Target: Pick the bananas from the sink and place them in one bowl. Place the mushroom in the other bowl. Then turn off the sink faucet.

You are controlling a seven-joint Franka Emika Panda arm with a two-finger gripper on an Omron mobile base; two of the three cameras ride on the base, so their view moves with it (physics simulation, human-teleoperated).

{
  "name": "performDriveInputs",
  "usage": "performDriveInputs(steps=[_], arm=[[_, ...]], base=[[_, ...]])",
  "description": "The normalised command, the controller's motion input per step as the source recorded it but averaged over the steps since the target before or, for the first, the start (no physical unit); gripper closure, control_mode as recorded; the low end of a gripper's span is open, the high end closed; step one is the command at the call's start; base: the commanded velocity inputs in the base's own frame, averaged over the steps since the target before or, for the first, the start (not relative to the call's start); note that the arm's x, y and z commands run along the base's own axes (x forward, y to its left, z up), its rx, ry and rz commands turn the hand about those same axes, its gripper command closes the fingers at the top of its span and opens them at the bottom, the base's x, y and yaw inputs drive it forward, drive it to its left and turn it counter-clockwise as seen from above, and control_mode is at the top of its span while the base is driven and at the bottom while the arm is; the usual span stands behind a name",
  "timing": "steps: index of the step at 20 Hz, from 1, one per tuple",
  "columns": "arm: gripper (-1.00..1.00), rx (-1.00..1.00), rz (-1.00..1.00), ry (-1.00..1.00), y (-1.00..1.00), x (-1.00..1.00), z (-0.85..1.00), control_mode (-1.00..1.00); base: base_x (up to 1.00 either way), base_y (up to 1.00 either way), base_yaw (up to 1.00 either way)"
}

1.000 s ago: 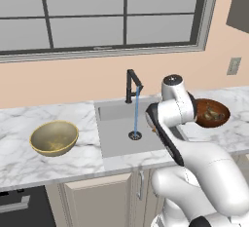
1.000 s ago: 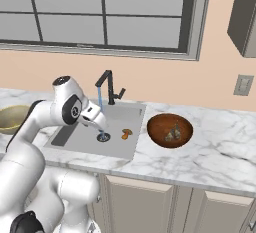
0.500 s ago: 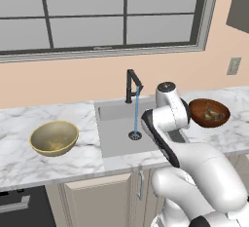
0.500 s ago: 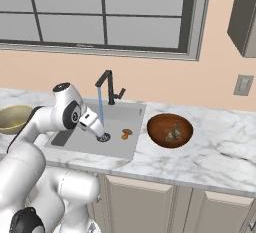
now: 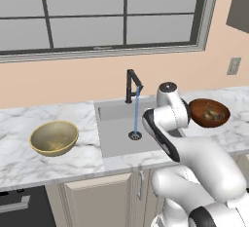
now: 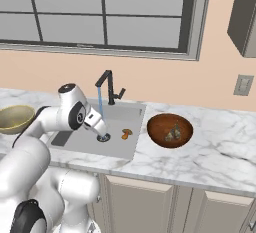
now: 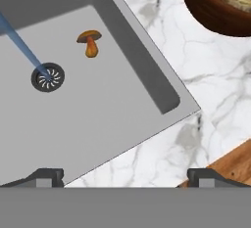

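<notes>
Mushroom [image 7: 89, 41], orange-brown with rounded cap and paler stem, lies in the sink [image 7: 98, 109] beside the drain [image 7: 47, 77]. Tool [image 7: 125, 175] hangs above the sink, fingers wide, holding nothing.

Even, bright, rendered light with only soft shadows inside the sink [image 7: 98, 119] and glossy highlights on the brassy bowl [image 5: 53, 138]; focus looks sharp throughout, perhaps slightly soft at distance.

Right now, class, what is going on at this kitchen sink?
A white robot arm hangs over the sink with its gripper open and empty. The bananas lie in the reddish-brown bowl. The mushroom lies in the basin, the brassy bowl is empty, and the faucet runs.
</notes>
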Motion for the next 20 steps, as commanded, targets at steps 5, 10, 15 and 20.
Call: performDriveInputs(steps=[5,10,15,20], arm=[[-1.00,0.00,0.00,0.00,0.00,0.08,-0.11,-1.00],[-1.00,0.00,0.00,0.03,0.00,0.06,-0.27,-1.00],[-1.00,0.00,0.00,0.04,0.00,0.03,-0.33,-1.00],[-1.00,0.00,0.00,0.00,0.00,0.08,-0.19,-1.00]], base=[[0.00,0.00,0.00],[0.00,0.00,0.00],[0.00,0.00,0.00],[0.00,0.00,0.00]])
